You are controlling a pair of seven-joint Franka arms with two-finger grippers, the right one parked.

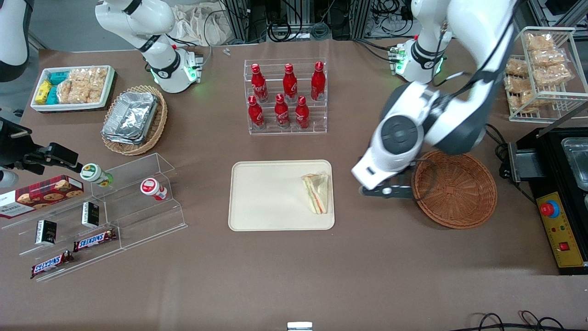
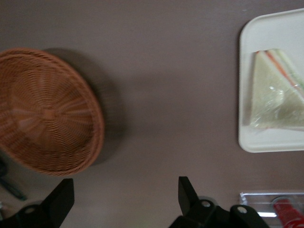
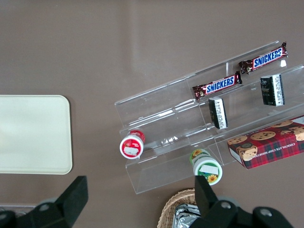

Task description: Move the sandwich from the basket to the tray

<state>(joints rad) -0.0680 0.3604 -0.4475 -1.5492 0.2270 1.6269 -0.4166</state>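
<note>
Glossy white shells cover the left arm [image 1: 459, 69], dark grey at its joints, with a round grey cap ringed in black on the big wrist housing and a black cable along its side. Green lights glow at its base. The gripper [image 1: 386, 191] is black, its spread fingers [image 2: 59, 199] blunt, silver screws showing.

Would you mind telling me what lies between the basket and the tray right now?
Only bare brown table; the open claw hangs above that stretch, beside the basket. The left wrist view shows it, with the sandwich on the tray.
</note>
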